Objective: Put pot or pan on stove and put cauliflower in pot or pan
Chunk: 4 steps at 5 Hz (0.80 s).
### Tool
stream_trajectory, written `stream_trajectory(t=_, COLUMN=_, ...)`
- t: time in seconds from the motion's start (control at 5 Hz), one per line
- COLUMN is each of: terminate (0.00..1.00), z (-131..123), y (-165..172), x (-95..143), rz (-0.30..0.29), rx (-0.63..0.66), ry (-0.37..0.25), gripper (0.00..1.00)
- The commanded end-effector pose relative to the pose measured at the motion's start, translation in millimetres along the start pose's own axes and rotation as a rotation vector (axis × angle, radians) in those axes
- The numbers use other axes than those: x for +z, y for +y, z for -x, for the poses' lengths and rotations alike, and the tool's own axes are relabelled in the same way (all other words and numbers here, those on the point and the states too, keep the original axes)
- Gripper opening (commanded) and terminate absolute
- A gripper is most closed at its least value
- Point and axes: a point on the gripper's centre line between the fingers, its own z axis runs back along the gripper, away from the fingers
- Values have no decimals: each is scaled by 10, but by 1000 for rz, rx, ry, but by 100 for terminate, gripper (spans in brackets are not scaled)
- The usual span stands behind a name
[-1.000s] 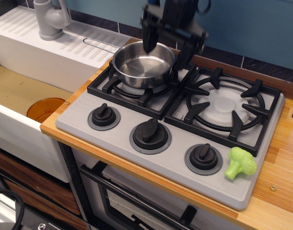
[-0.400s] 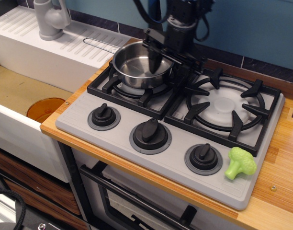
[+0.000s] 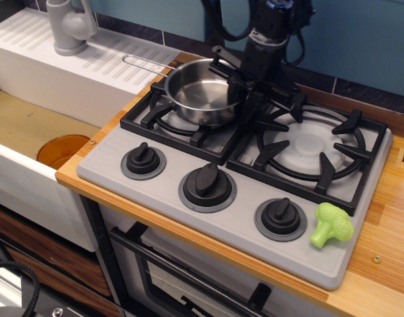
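The shiny steel pan [image 3: 199, 96] sits on the left burner grate of the grey stove [image 3: 169, 191], toward the grate's right side. Its wire handle [image 3: 146, 64] points back-left over the sink drainboard. My black gripper [image 3: 243, 84] comes down from above at the pan's right rim, with one finger inside the rim and one outside, and looks closed on it. The light-green cauliflower [image 3: 332, 224] lies on the stove's front right corner, next to the right knob, far from the gripper.
The right burner grate [image 3: 312, 145] holds nothing. Three black knobs [image 3: 207, 181] line the stove's front. A white sink with a faucet [image 3: 70, 26] and an orange drain disc [image 3: 62, 149] is at the left. The wooden counter edge [image 3: 393, 218] is at the right.
My gripper came down and moved right, closing on the pan's right rim. The pan and its handle shifted to the right on the left burner.
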Motion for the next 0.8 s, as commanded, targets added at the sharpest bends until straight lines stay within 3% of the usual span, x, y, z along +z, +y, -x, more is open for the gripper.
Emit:
stream_trajectory(t=0.0, terminate=0, z=-172, y=29, x=252, rz=11, rx=-31, ry=-78, gripper=0)
stream_trajectory(t=0.2, terminate=0, z=-153, y=92, x=487, rz=-19, rx=-61, ry=-41, gripper=0)
stream_trajectory(t=0.6, terminate=0, z=-50, y=53, x=1118, rz=1, rx=-90, ry=54, gripper=0)
